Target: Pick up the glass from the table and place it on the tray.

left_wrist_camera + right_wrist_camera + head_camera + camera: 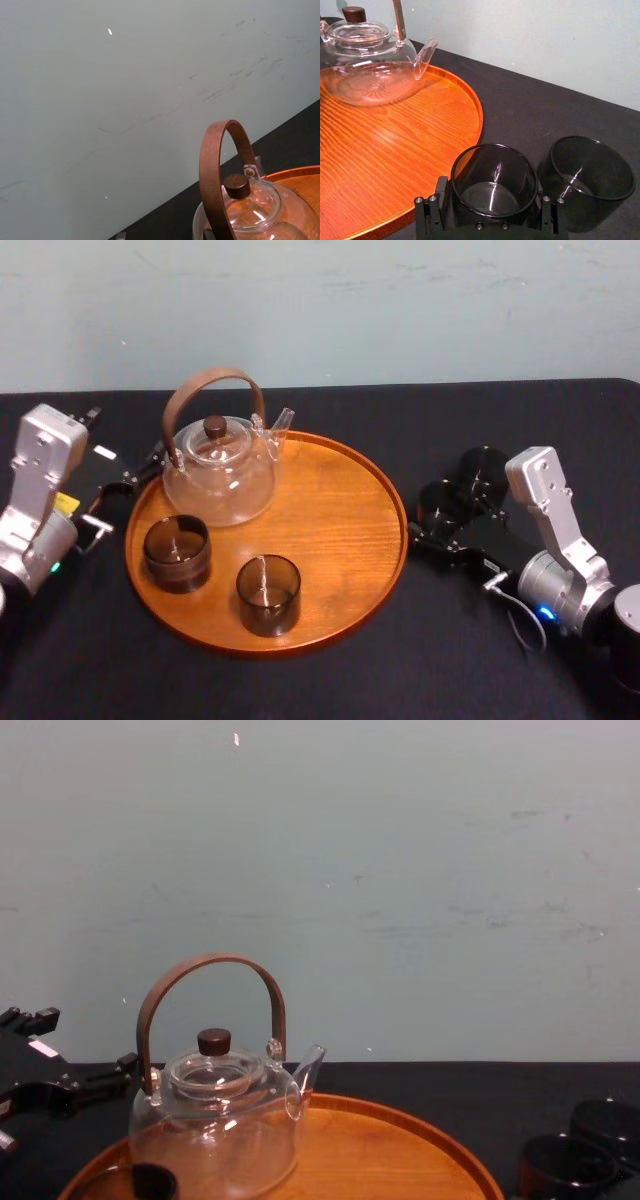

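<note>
A dark smoked glass (494,175) stands on the black table (330,680) just off the right rim of the round wooden tray (345,510). My right gripper (491,195) is open around it, one finger on each side; in the head view that gripper (432,527) sits right of the tray with the glass (440,504) in it. A second dark glass (591,172) stands close behind the first. Two more dark glasses (177,552) (268,594) stand on the tray's front. My left gripper (108,502) rests open at the tray's left rim.
A clear glass teapot (220,465) with a brown hoop handle stands on the back left of the tray. The tray's right half is bare wood. A pale wall (400,870) runs behind the table. The second glass (483,468) nearly touches the first.
</note>
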Available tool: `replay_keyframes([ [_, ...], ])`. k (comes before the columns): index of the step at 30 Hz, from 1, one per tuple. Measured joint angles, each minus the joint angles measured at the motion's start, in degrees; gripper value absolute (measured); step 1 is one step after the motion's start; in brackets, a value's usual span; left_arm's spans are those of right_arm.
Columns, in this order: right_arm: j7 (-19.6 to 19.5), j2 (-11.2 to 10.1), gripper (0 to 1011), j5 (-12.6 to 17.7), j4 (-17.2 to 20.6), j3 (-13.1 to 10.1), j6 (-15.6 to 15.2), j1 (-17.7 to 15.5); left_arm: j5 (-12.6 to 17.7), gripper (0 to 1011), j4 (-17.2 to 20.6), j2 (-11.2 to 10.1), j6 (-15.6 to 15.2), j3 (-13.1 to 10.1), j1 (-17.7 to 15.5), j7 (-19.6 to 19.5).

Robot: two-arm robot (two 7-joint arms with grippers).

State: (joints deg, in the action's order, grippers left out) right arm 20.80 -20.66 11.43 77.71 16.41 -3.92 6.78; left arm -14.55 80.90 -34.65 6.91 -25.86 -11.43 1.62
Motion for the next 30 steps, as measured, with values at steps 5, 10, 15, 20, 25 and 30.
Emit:
replay_keyframes([
  [5,0.0,0.0,1002,0.0,0.0,0.0,0.0,0.0,0.0,1002,0.0,0.0,0.0,0.0,0.0,0.0],
  [10,-0.1,-0.1,996,0.0,0.1,0.0,0.0,-0.1,0.0,1001,0.0,0.0,0.0,0.0,0.0,0.0],
  [15,-0.1,-0.1,908,0.0,0.2,0.0,0.0,-0.1,0.0,1001,0.0,0.0,0.0,0.0,0.0,0.0],
  [20,-0.1,-0.1,907,0.0,0.2,0.0,0.0,-0.1,0.0,1001,0.0,0.0,0.0,0.0,0.0,0.0],
  [25,-0.1,-0.1,906,0.0,0.3,0.0,0.0,-0.1,0.0,1001,0.0,0.0,0.0,0.0,0.0,0.0],
  [30,0.4,-0.4,907,0.4,0.4,-0.1,0.2,-0.4,0.0,1001,0.0,0.0,0.0,0.0,0.0,0.0],
])
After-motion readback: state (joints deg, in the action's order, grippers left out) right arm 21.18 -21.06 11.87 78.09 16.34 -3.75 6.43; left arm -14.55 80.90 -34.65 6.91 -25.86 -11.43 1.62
